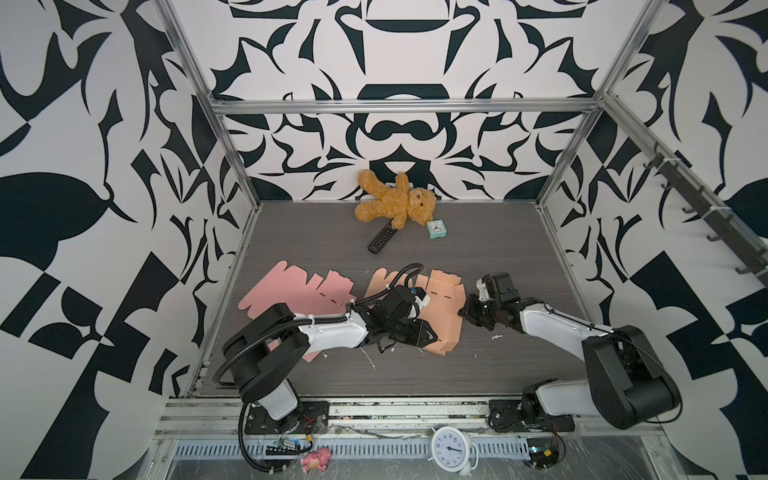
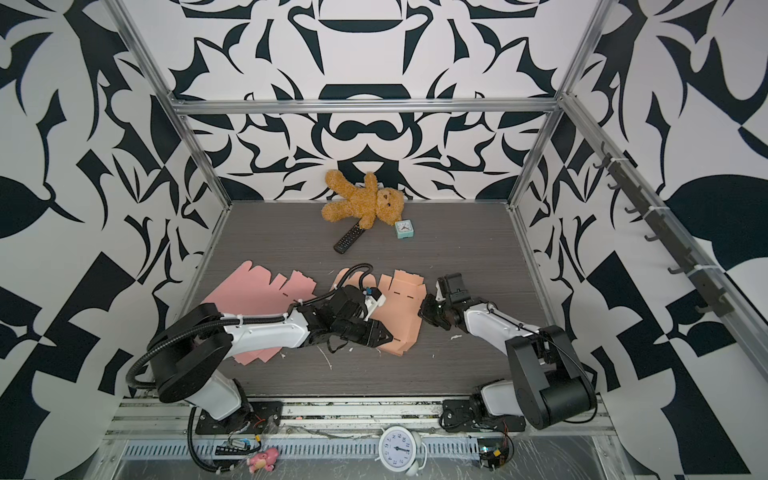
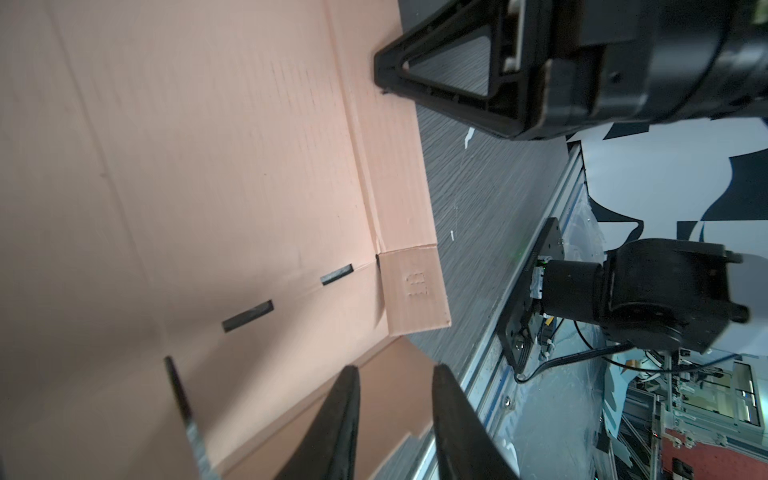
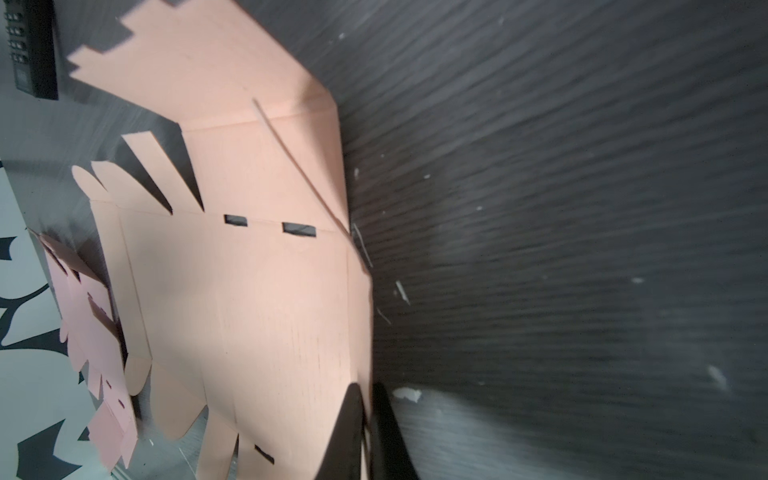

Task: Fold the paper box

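The flat peach die-cut cardboard box blank (image 1: 444,289) lies centrally on the grey wood-grain surface (image 1: 478,249). The right gripper (image 1: 462,312) pinches its outer edge tight (likely to lift that side), while the left gripper (image 1: 433,337), part-open and empty, moves above the near panel.

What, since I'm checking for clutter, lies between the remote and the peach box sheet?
Only bare grey tabletop separates remote and peach box sheet, in both top views.
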You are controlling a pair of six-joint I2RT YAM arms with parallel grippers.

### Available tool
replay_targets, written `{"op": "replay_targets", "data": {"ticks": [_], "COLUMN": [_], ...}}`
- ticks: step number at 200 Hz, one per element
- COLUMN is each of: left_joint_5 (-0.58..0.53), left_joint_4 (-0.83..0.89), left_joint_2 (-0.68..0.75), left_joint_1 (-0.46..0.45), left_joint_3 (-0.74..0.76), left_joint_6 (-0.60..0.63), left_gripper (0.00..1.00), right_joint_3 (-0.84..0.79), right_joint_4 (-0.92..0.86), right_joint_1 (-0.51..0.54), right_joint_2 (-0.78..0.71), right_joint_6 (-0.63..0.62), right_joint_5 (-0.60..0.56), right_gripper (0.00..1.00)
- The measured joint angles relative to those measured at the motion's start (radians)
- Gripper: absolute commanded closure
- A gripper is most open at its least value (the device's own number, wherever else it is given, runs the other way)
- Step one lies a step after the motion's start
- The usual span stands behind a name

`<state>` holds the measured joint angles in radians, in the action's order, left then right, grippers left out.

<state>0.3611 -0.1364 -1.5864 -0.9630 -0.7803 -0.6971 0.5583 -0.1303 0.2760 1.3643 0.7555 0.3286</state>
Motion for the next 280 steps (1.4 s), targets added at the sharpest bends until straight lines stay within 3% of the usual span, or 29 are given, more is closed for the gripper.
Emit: {"op": "replay_targets", "data": {"ticks": [40, 84, 183, 237, 280], "left_joint_5": [-0.037, -0.081, -0.061, -0.023, -0.001], "left_joint_4": [0.074, 0.169, 0.178, 0.139, 0.113], "left_joint_2": [0.116, 0.061, -0.108, -0.111, -0.113], "left_joint_1": [0.167, 0.278, 0.346, 0.348, 0.348], "left_joint_3": [0.033, 0.019, -0.051, -0.042, -0.027], "left_joint_6": [0.06, 0.141, 0.193, 0.183, 0.17], "left_gripper": [0.66, 0.66, 0.66, 0.66, 0.66], "right_joint_3": [0.1, 0.182, 0.196, 0.113, 0.098], "right_joint_4": [-0.137, -0.198, -0.149, -0.065, -0.054], "right_joint_1": [-0.002, -0.037, -0.077, -0.087, -0.088], "right_joint_2": [0.026, 0.106, 0.155, 0.145, 0.136], "right_joint_6": [-0.093, -0.181, -0.217, -0.156, -0.14], "right_joint_5": [-0.076, -0.109, 0.006, 0.073, 0.08], "right_gripper": [0.93, 0.9, 0.72, 0.74, 0.85]}}
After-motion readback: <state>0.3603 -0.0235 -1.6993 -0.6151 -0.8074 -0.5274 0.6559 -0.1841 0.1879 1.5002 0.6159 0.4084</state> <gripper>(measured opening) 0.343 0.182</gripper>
